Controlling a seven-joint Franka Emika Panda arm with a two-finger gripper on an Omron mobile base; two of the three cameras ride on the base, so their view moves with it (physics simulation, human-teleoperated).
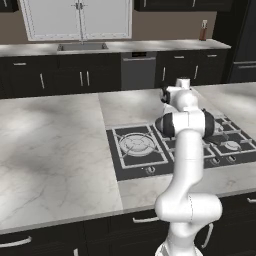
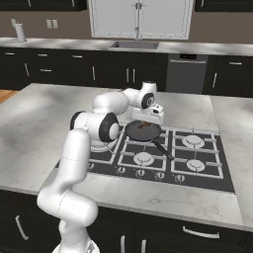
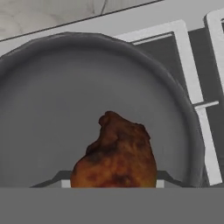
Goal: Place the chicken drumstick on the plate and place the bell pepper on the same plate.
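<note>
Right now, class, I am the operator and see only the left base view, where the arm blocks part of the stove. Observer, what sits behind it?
Observer: A dark pan sits on a rear burner of the stove, its handle pointing towards the front.
Operator: Is anything in it?
Observer: Yes, the drumstick lies inside it on the pan's floor.
Operator: And where is the end effector?
Observer: The end effector is low over the pan, right at the drumstick. The hand view shows a finger tip on each side of the drumstick, though I cannot tell whether they grip it.
</note>
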